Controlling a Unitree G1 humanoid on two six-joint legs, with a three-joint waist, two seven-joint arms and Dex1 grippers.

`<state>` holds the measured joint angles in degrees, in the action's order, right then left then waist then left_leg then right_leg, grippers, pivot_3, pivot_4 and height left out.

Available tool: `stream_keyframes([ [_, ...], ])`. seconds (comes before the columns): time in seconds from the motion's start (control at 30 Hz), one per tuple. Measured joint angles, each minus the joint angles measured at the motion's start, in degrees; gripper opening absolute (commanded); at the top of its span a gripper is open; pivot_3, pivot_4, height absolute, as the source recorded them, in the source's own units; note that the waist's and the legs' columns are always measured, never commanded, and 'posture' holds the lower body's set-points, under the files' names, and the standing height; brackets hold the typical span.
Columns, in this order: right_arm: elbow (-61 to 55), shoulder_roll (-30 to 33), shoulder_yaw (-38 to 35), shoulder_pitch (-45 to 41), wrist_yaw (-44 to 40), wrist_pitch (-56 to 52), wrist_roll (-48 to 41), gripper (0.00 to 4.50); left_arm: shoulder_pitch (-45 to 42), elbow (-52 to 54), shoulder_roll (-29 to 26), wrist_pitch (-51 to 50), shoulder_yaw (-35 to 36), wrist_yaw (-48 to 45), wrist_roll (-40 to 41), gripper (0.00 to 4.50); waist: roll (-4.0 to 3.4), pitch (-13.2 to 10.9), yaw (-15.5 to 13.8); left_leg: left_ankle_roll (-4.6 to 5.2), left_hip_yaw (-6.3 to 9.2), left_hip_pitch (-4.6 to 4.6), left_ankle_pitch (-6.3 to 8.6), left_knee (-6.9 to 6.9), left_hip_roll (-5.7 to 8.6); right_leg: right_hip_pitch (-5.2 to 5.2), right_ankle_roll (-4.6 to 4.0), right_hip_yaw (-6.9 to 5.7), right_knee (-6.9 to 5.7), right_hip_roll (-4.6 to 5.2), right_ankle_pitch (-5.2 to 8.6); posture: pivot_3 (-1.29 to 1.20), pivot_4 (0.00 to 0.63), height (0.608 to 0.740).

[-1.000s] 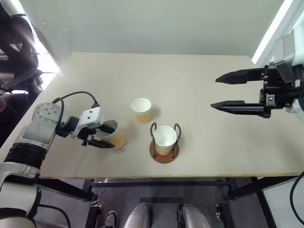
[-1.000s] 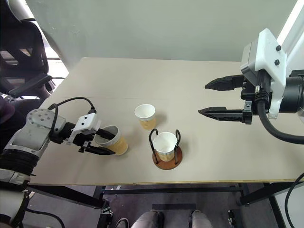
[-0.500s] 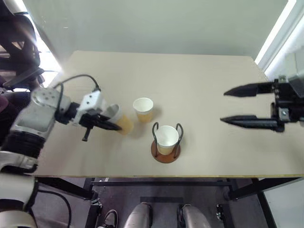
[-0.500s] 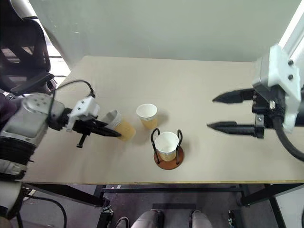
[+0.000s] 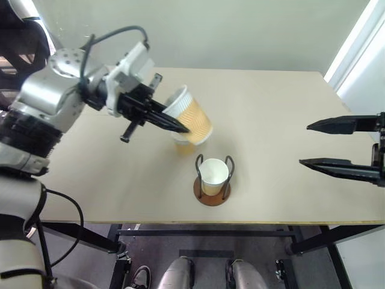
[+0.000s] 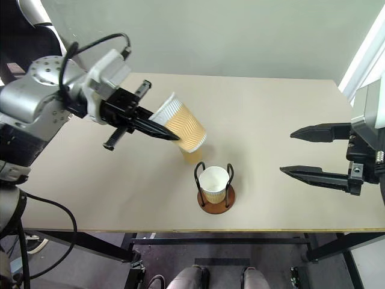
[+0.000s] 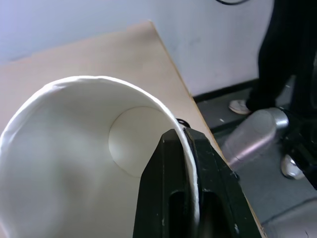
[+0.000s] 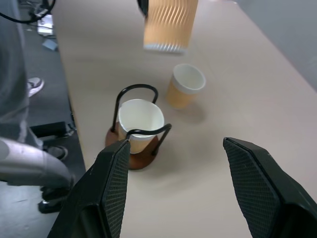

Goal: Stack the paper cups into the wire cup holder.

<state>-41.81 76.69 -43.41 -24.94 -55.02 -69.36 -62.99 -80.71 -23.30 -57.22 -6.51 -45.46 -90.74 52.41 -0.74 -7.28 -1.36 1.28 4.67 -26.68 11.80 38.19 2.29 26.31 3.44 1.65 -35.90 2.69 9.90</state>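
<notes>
- Left eye view: the left gripper (image 5: 178, 125) is clamped on the rim of a tilted paper cup (image 5: 194, 118), held in the air above and behind the wire cup holder (image 5: 213, 180)
- Risk: a thin rim pinch could slip, or the tilted cup could catch a wire loop instead of nesting into the cup seated there
- A second ago this cup stood on the table; now it is lifted
- Right gripper (image 5: 313, 144) hangs open, empty, well off to the side

Yellow-tan ribbed paper cups (image 5: 194, 119) white inside, reddish-brown holder base (image 5: 210, 196), black wire loops (image 5: 225, 168)
</notes>
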Motion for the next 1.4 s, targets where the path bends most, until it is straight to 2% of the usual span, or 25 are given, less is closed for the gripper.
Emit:
stream_keyframes([
  [0.23, -3.82, 1.36, -8.36, 1.91, 4.61, -6.09, -6.04, 3.06, -10.27, -8.26, 8.42, 12.56, -15.87, 0.0, 1.79, 0.09, 0.05, -0.06, -0.39, 0.35, -0.04, -0.34, 0.16, 0.13, 0.2, 0.07, 0.36, -0.02, 0.11, 0.34, -0.07, 0.0, 0.15, 0.74],
  [0.37, -5.03, 2.93, -14.42, 2.69, 7.55, -10.77, -11.14, 3.06, -15.77, -9.17, 10.28, 19.33, -26.06, 0.0, 3.72, 0.09, -0.01, -0.07, -0.35, 0.75, -0.28, -0.3, 0.43, 0.24, 0.43, 0.02, 0.69, 0.06, 0.12, 0.57, -0.06, 0.0, 0.15, 0.74],
  [0.43, -5.55, 3.39, -16.95, 3.19, 9.32, -12.82, -13.74, 3.06, -17.47, -9.43, 10.66, 22.31, -30.73, -0.01, 4.76, 0.09, -0.01, -0.07, -0.33, 0.84, -0.29, -0.34, 0.42, 0.36, 0.43, 0.0, 1.27, 0.06, 0.13, 0.62, 0.3, 0.0, 0.15, 0.74],
  [0.67, -5.2, 5.15, -24.16, 5.74, 16.0, -15.4, -25.18, 3.06, -22.48, -12.7, 12.65, 32.49, -45.29, -0.02, 6.33, 0.09, -0.1, -0.08, -0.47, 1.03, -0.4, -0.36, 0.94, 0.77, 0.44, -0.09, 1.12, 0.04, 0.02, 0.61, 0.52, 0.0, 0.15, 0.74],
  [0.87, -5.39, 5.76, -28.51, 13.61, 27.96, -6.59, -45.56, 3.06, -24.38, -14.02, 15.57, 37.75, -50.71, -0.02, 7.88, 0.09, -0.14, -0.09, -0.81, 1.05, -0.39, -0.27, 1.47, 0.95, 0.46, -0.34, 1.34, 0.03, 0.09, 0.61, 0.77, 0.0, 0.15, 0.74],
  [0.93, -7.09, 5.58, -29.61, 17.03, 30.53, -2.95, -48.52, 3.06, -25.19, -14.21, 16.32, 38.81, -51.83, -0.02, 8.7, 0.09, -0.13, -0.09, -0.95, 1.09, -0.4, -0.25, 1.57, 1.01, 0.44, -0.36, 1.34, 0.04, 0.08, 0.63, 0.83, 0.0, 0.15, 0.74],
  [1.2, -12.93, 4.58, -31.99, 28.02, 35.94, 8.17, -49.71, 3.06, -26.47, -14.61, 18.23, 41.52, -53.7, -0.02, 10.6, 0.09, -0.15, -0.09, -1.08, 1.18, -0.44, -0.02, 1.73, 1.2, 0.38, -0.56, 1.22, 0.02, -0.05, 0.61, 0.79, 0.0, 0.15, 0.74],
  [1.4, -15.22, 3.5, -35.14, 34.2, 37.93, 11.03, -49.85, 3.06, -28.43, -13.76, 18.22, 44.02, -57.65, -0.02, 11.25, 0.09, -0.17, -0.09, -1.07, 1.15, -0.42, 0.17, 2.09, 1.63, 0.31, -0.84, 1.13, -0.04, -0.16, 0.54, 0.73, 0.0, 0.15, 0.74],
])
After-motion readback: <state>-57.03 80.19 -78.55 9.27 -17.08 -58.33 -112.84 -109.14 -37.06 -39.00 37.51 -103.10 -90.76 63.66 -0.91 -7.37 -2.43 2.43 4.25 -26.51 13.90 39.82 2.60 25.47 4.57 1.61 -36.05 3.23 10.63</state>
